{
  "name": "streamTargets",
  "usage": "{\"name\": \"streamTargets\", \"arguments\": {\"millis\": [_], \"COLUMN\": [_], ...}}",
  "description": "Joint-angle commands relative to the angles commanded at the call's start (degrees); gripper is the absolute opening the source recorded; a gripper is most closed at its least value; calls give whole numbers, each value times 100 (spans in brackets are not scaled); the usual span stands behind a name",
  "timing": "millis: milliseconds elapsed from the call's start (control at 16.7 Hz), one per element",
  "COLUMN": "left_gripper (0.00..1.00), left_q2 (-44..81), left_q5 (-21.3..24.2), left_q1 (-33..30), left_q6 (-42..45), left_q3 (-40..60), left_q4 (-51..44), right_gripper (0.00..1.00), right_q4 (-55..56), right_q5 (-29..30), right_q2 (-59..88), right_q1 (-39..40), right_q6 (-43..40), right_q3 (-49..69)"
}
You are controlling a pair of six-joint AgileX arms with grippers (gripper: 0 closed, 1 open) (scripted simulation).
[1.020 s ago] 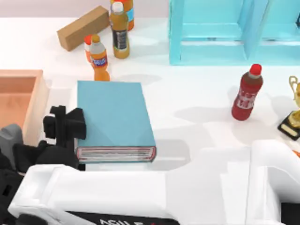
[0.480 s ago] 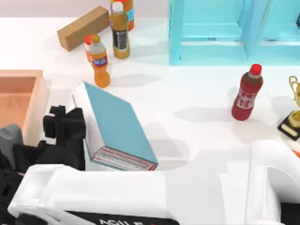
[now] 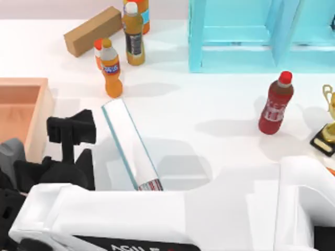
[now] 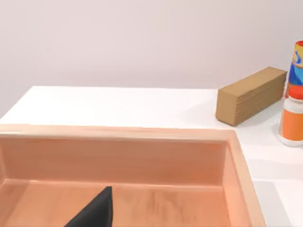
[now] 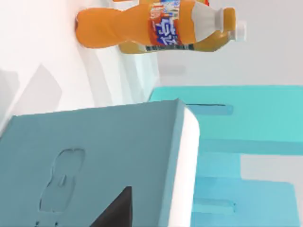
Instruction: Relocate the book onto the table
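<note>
A white bench (image 3: pixel 220 104) seen from above. Left of centre, the teal-blue book (image 3: pixel 131 146) stands steeply tilted on one long edge. It is seen almost edge-on: a long white strip of pages runs diagonally from upper left to lower right, with a thin teal line of cover along its left side and reddish trim at the lower end. Its shadow falls on the bench to its right.

Just left of the book, slightly apart from it, is the black right pincer (image 3: pixel 70 130), on an arm that reaches across the bottom of the frame. I cannot tell whether it is wide or narrow. In the right wrist view the book's teal cover (image 5: pixel 94 161) is close to the camera, with a dark tip of the pincer (image 5: pixel 113 208) in front of it.

A wooden tray (image 3: pixel 36 110) sits at the left edge. In the left wrist view a dark tip of the left pincer (image 4: pixel 94 210) hangs over the tray's floor (image 4: pixel 118 135); its spread cannot be told.

An orange bottle (image 3: pixel 111 68) stands just above the book, with a taller bottle (image 3: pixel 134 34) and a brown cardboard box (image 3: pixel 93 30) at upper left. A light-blue shelf unit (image 3: pixel 241 36) is at upper right. A red bottle (image 3: pixel 276 103) stands at right, well apart from the book, and a gold trophy (image 3: pixel 330 123) is at the right edge.
</note>
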Motion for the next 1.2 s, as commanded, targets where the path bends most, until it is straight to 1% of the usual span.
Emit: {"name": "streamTargets", "arguments": {"millis": [360,480,660,780,900,1200], "left_gripper": [100,100,100,100,100,100], "left_q2": [0,0,0,0,0,0], "left_q5": [0,0,0,0,0,0], "left_q1": [0,0,0,0,0,0], "left_q6": [0,0,0,0,0,0], "left_q3": [0,0,0,0,0,0], "left_q4": [0,0,0,0,0,0], "right_gripper": [100,100,100,100,100,100], "right_q4": [0,-76,-452,-1010,-1806,-4623], "right_q5": [0,-6,32,60,78,40], "right_q2": [0,-219,-77,113,358,1029], "right_q1": [0,4,312,686,1098,1854], "right_q6": [0,9,383,935,1692,3899], "right_q3": [0,150,412,744,1159,2340]}}
